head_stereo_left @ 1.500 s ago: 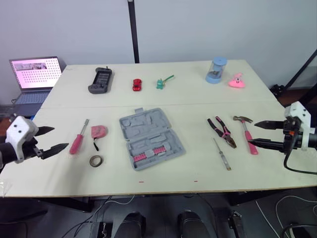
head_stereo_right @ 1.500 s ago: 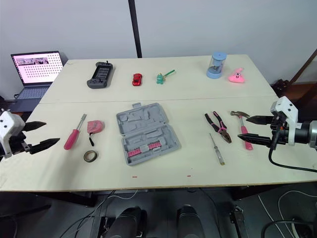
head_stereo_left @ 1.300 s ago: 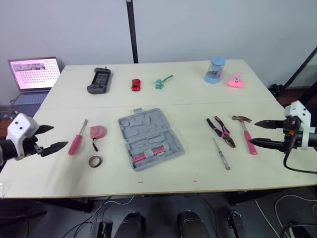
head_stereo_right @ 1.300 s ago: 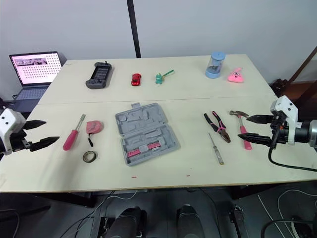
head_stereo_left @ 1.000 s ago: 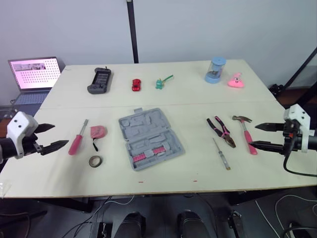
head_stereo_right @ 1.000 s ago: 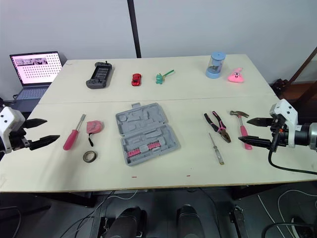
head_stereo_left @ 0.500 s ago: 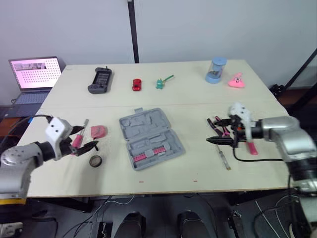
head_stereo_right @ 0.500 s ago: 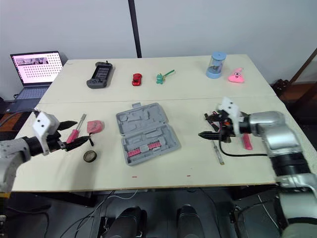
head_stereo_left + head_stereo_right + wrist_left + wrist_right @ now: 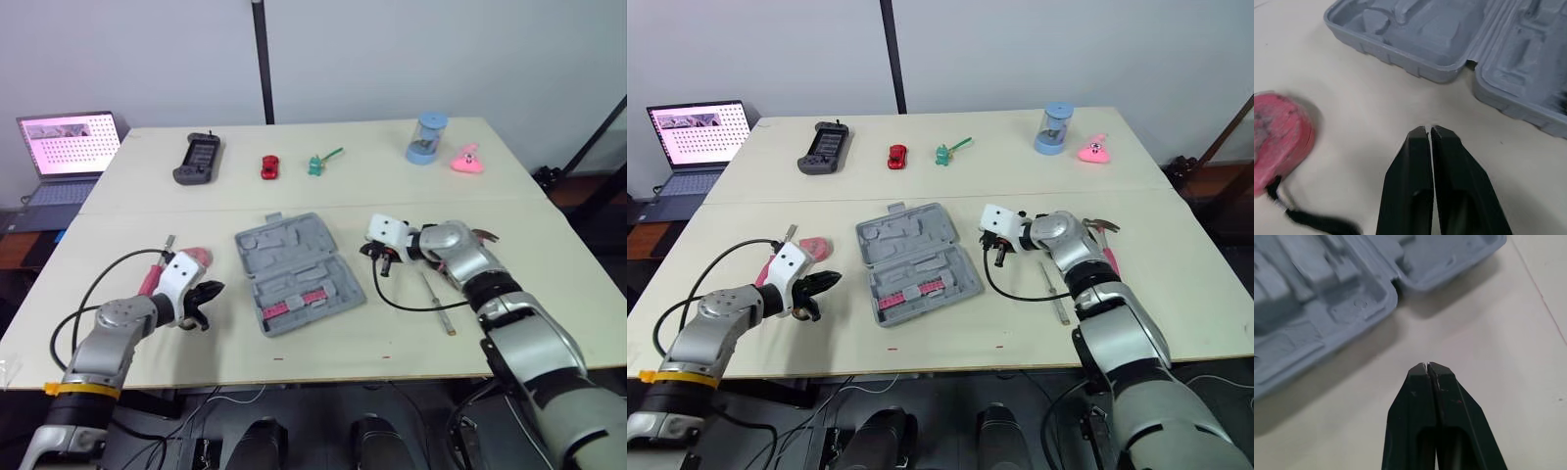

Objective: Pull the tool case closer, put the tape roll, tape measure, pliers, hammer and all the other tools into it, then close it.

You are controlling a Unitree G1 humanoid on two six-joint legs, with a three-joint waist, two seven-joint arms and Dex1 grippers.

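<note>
Pincers both pressed together, left pincer (image 9: 1429, 130) and right pincer (image 9: 1427, 366) just beside the open tool case (image 9: 299, 272). Pull-closer step I reckon, next up is dragging it nearer.

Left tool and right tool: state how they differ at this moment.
The left tool sits off the left side of the tool case; the right tool sits off its right side. The pink tape measure lies close by the left tool, while the slim screwdriver lies nearer the right tool. Both are shut, hold nothing, and point towards the case without touching it.
</note>
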